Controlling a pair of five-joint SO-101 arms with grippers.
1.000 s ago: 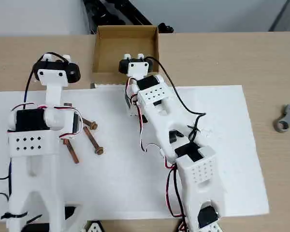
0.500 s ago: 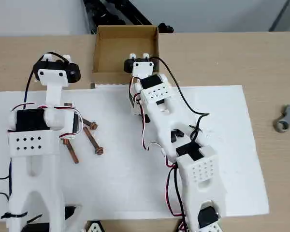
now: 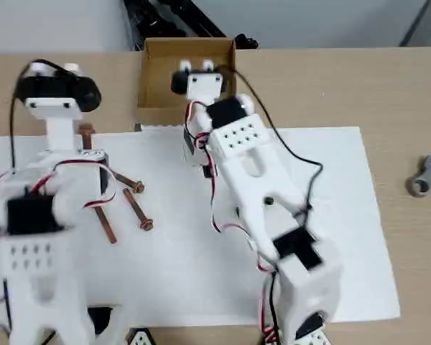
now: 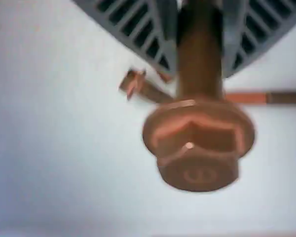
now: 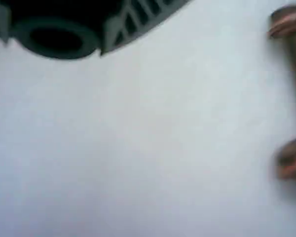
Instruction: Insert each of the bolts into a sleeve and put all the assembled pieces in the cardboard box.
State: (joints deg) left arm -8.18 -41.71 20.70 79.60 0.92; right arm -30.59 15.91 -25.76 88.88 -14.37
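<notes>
My left gripper [image 4: 197, 44] is shut on a copper bolt [image 4: 197, 143], gripping its shank between grey ribbed fingers with the hex head pointing at the camera. In the high view that bolt [image 3: 85, 132] hangs over the left part of the white sheet [image 3: 323, 165]. My right gripper [image 5: 54, 24] is shut on a dark round sleeve [image 5: 56, 37], held above the sheet just in front of the cardboard box [image 3: 152, 75]. Three loose bolts lie on the sheet: one [image 3: 133, 185], another [image 3: 138, 213] and a third [image 3: 106, 224].
The open box stands at the back edge of the sheet, and its visible floor is bare. A grey part [image 3: 424, 176] lies on the wooden table at the far right. Two loose bolt heads [image 5: 288, 22] [image 5: 292, 159] lie on the sheet beside the right gripper.
The left arm has risen and swung back with the bolt in its gripper. The right arm has also lifted and shifted slightly left, toward the box.
</notes>
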